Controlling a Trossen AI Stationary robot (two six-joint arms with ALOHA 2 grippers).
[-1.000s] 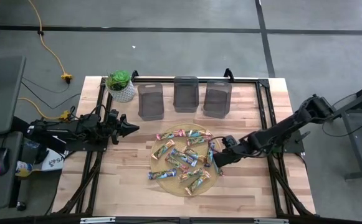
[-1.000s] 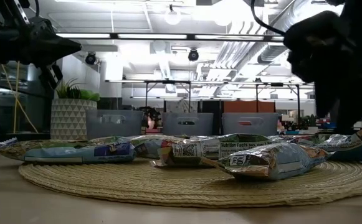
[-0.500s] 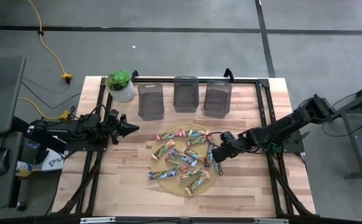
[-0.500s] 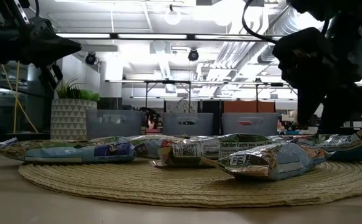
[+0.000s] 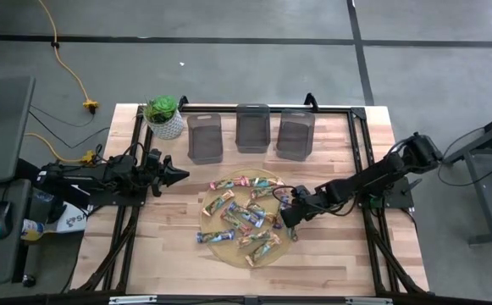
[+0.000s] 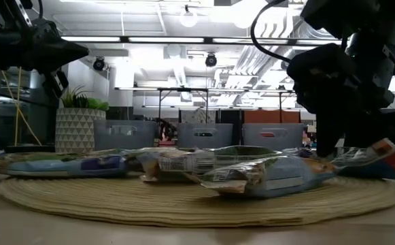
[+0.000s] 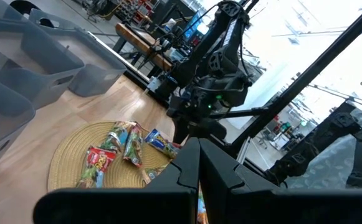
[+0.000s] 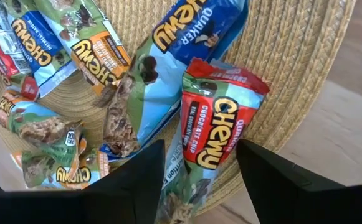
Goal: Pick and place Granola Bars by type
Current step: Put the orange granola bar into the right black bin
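1. Granola Bars [image 5: 246, 219] lie heaped on a round straw mat [image 5: 214, 246] near the middle of the table [image 5: 339, 254], overlapping each other in green, blue, orange and red wrappers.
2. Right gripper [image 5: 286, 213] is low over the mat's right edge, its fingers [image 8: 134, 180] spread apart on either side of a red bar [image 8: 215, 124] and holding nothing.
3. That red bar lies partly on a blue bar [image 8: 168, 74]; the right wrist view does not settle whether the fingers touch either wrapper.
4. In the low view the right gripper [image 6: 347, 139] hangs just above the bars at the mat's right side.
5. Left gripper [image 5: 178, 174] waits above the table's left part, well apart from the mat, fingers [image 7: 187, 174] pressed together and empty.
6. Three grey bins [image 5: 252, 129] stand in a row along the far edge beyond the mat; no bars can be seen in them.
7. A potted plant [image 5: 163, 116] stands just left of the bins, at the far left corner.
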